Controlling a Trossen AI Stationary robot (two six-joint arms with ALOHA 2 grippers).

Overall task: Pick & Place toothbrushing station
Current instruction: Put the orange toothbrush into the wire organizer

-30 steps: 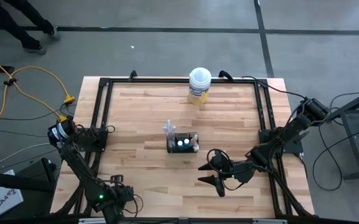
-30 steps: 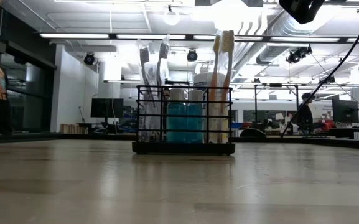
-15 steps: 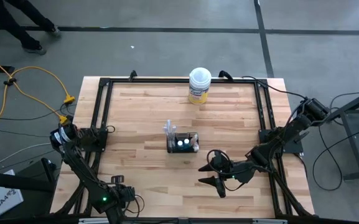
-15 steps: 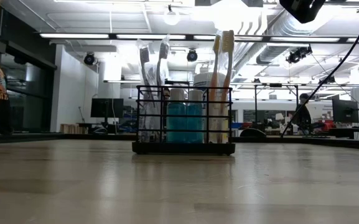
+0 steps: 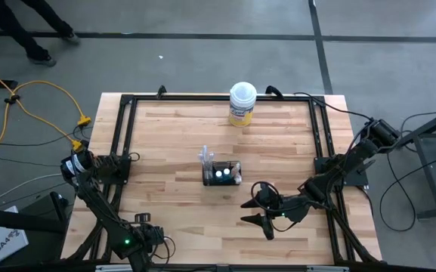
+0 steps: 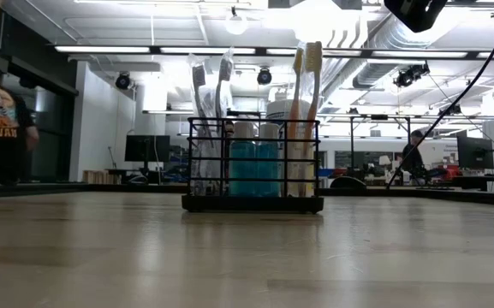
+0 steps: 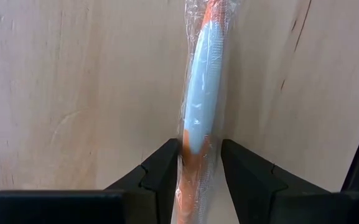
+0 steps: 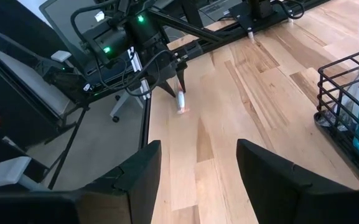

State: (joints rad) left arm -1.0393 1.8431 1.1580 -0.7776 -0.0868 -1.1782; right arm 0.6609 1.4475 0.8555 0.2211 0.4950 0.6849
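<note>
The toothbrushing station (image 5: 222, 173) (image 6: 252, 167), a black wire holder, stands on its base at the table's middle. It holds upright toothbrushes (image 6: 306, 111) and two teal tubes (image 6: 255, 162). Near the table's front left corner my left gripper (image 5: 146, 233) (image 8: 179, 87) points down, part open around a toothbrush in clear wrap (image 7: 199, 112) that lies on the wood. My right gripper (image 5: 251, 213) (image 8: 198, 162) hovers open, right of and nearer than the station (image 8: 353, 118), with nothing between its fingers. My left gripper has the wrapped toothbrush loose between its two fingers (image 7: 163, 171), one on each long side of the orange part (image 7: 195, 168) next to the blue part. The fingers come from above, pointing down, and lie across the brush. The brush lies flat on the table.
A yellow round tub with a white lid (image 5: 242, 104) stands near the table's far edge, behind the station. A black rail frame (image 5: 123, 151) runs around the tabletop. Bare wood lies between the left gripper and the station. People stand in the room beyond.
My left gripper has come down a little; my right gripper and the station have kept still. A person beyond the table has walked on at the left edge of the low view.
</note>
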